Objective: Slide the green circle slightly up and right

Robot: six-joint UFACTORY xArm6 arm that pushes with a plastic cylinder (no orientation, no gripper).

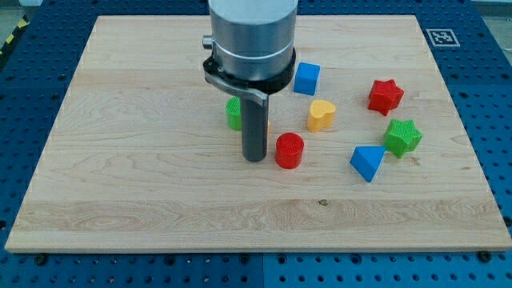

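The green circle [233,114] stands near the board's middle, mostly hidden behind the rod; only its left part shows. My tip [254,158] rests on the board just below and to the right of the green circle, and just left of a red cylinder [290,150]. The arm's grey body covers the board above the green circle.
A blue cube [306,78] and a yellow heart [321,115] lie right of the rod. Further right are a red star [386,96], a green star [402,137] and a blue triangle [367,162]. The wooden board [144,200] sits on a blue perforated table.
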